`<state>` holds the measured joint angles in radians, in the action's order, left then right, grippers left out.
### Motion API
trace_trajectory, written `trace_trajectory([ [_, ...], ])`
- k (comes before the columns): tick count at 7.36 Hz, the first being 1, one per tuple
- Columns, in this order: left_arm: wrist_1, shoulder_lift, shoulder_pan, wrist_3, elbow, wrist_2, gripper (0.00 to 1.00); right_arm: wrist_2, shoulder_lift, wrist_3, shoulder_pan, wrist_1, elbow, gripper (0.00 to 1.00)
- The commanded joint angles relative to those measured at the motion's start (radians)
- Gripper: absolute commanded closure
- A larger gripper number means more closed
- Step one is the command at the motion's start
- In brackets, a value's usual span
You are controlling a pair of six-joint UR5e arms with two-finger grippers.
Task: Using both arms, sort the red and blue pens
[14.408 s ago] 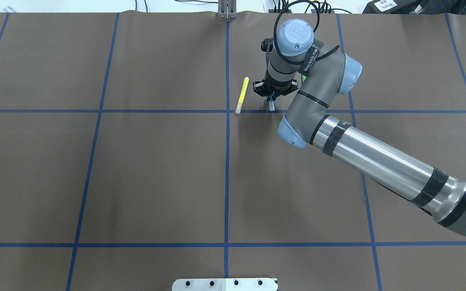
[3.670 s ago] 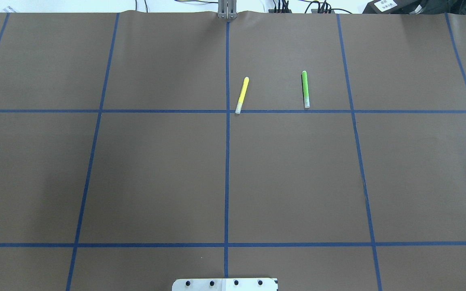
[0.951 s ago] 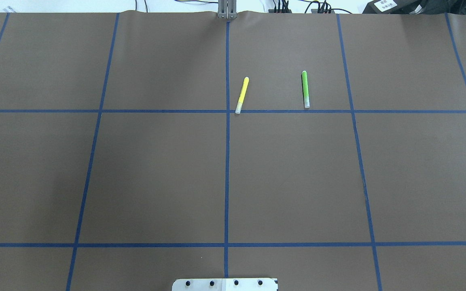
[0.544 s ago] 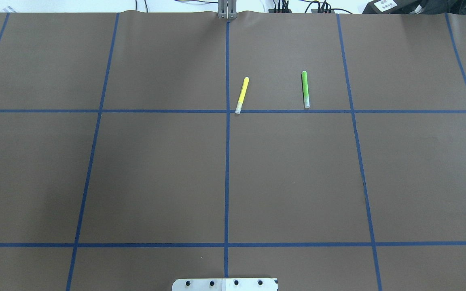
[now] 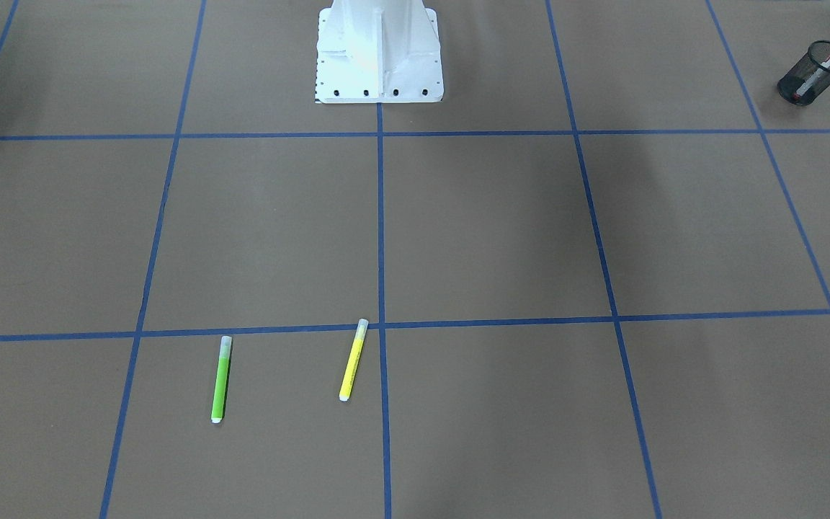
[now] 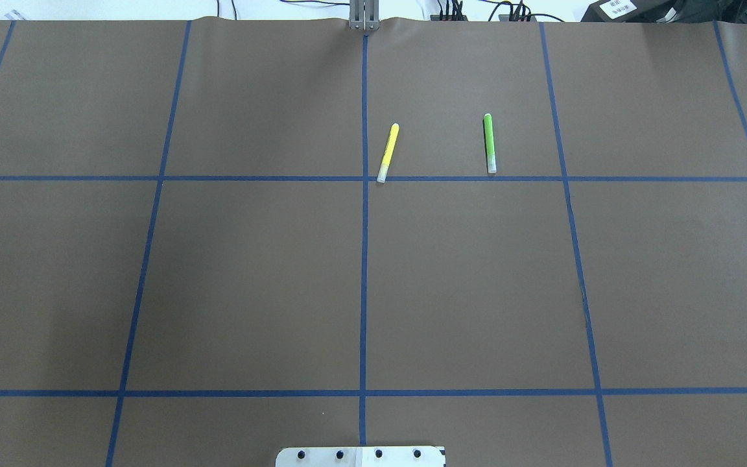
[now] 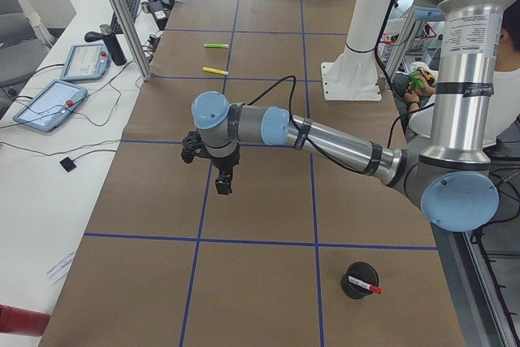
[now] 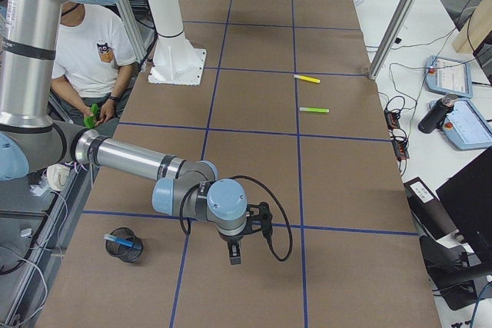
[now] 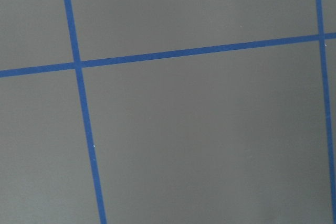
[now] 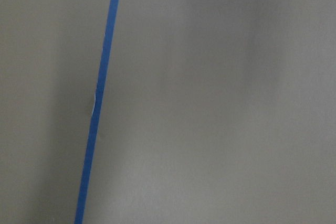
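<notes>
Jaws of the left gripper (image 7: 222, 184) and the right gripper (image 8: 234, 254) show only from the sides, so I cannot tell whether they are parted or closed. Neither appears to carry anything, and the left arm (image 7: 325, 132) and right arm (image 8: 131, 159) hang over opposite ends of the brown table (image 6: 250, 279), though I cannot tell whether they are parked or still moving. One black mesh cup (image 7: 357, 266), at five o'clock from the left gripper, holds the red pen (image 7: 366, 285), and a second cup (image 8: 123, 257), at nine o'clock from the right gripper, holds the blue pen (image 8: 123, 242); the yellow marker (image 6: 388, 152) and green marker (image 6: 489, 143) lie at twelve o'clock from the white stand (image 6: 360, 457), belonging to neither colour.
</notes>
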<state>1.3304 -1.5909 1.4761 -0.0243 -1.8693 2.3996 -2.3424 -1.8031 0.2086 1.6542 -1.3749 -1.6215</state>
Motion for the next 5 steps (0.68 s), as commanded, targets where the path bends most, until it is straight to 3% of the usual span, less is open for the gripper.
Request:
trace_trajectory([
  [1,0.023,0.002,0.010,0.001,0.005,-0.037,0.00,0.011,0.098,-0.174,-0.091,0.048,0.000,0.01],
  [5,0.023,-0.011,0.007,0.017,0.013,-0.040,0.00,0.019,0.252,-0.365,-0.180,-0.004,-0.015,0.01],
])
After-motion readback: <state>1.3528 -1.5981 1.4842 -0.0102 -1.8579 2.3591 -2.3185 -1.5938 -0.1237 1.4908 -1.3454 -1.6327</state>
